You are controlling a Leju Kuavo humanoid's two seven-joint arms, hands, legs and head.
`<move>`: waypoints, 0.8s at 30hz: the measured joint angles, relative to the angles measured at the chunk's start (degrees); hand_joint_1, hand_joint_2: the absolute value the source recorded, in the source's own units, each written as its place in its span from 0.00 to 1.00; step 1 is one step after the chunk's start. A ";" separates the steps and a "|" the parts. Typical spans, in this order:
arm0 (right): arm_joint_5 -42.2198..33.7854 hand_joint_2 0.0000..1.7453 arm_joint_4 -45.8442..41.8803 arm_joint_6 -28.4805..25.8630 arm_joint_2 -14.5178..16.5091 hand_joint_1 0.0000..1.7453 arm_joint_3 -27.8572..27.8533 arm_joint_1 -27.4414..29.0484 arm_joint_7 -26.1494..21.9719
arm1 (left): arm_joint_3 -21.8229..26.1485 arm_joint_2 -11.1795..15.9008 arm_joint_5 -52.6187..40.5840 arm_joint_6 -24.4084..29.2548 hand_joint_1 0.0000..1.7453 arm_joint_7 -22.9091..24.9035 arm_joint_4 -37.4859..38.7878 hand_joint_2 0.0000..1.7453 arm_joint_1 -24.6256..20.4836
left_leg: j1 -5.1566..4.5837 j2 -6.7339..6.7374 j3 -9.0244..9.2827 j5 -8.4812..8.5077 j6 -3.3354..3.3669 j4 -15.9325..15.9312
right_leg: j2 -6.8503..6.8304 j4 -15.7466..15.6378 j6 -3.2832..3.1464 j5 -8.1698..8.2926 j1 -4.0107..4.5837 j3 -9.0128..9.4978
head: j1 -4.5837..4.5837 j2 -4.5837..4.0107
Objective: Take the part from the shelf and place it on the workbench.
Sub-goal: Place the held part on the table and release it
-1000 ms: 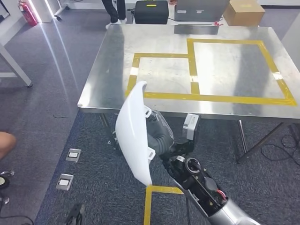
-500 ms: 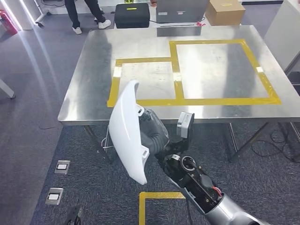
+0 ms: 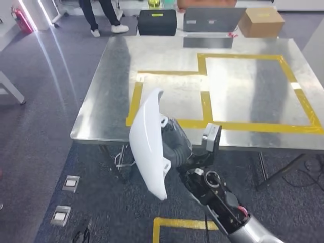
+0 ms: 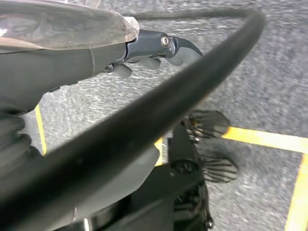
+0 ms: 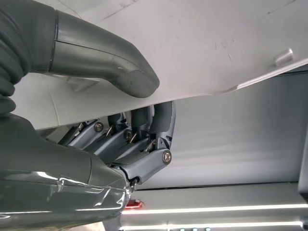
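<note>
Workbench (image 3: 114,96): big steel top w/ yellow tape boxes (image 3: 208,109), straight ahead of robot; nothing set inside the boxes in head view.

Part (image 3: 147,147): white curved shell, thin-walled, smooth, glossy, w/ small tabs on its inner face. Judged light for its size and fairly stiff, but prob. flexes at the free ends; slick surface, so a pinch could slip; tabs look snappable if knocked on the bench edge. It's held in the air, roughly upright, at the near edge of the bench, not yet over the tape boxes. Best hold looks like mid-span on the rim, about where it's held now.

Right arm (image 3: 225,207): comes up from lower right, forearm angled toward the bench, wrist camera housing on top.

Right hand (image 3: 175,144): clamped on the part; in right wrist view thumb (image 5: 109,62) lies on one face, fingers (image 5: 145,144) curl behind the edge on the other.

Left hand (image 4: 156,48): hangs low over carpet, nothing seen in it; fingers look slightly curled, can't tell if apart or closed.
</note>
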 joint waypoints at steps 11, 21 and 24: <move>0.02 1.00 -0.45 -0.03 -0.13 1.00 -0.10 0.04 0.03 | -0.14 -0.20 -0.06 0.00 0.00 0.18 -0.02 1.00 -0.13 | 0.18 0.08 -12.14 -3.84 -1.78 16.21 | 0.32 -2.25 -2.80 -1.68 0.26 4.15 | -2.36 0.00; 0.01 1.00 -0.64 0.04 -0.15 1.00 -0.12 -0.16 -0.04 | -0.16 0.02 -0.04 0.05 0.00 0.19 -0.02 1.00 -0.06 | -0.03 0.25 -5.78 5.10 0.52 -0.62 | 0.30 1.05 -0.54 -6.57 0.55 5.19 | -2.56 0.00; 0.00 1.00 -0.66 0.05 -0.30 1.00 -0.13 0.00 -0.04 | -0.16 0.06 -0.04 0.07 0.00 0.18 -0.02 1.00 -0.24 | 0.01 0.28 -4.52 4.10 1.06 -0.72 | 0.18 13.31 0.12 -10.56 0.26 -1.69 | -1.77 0.00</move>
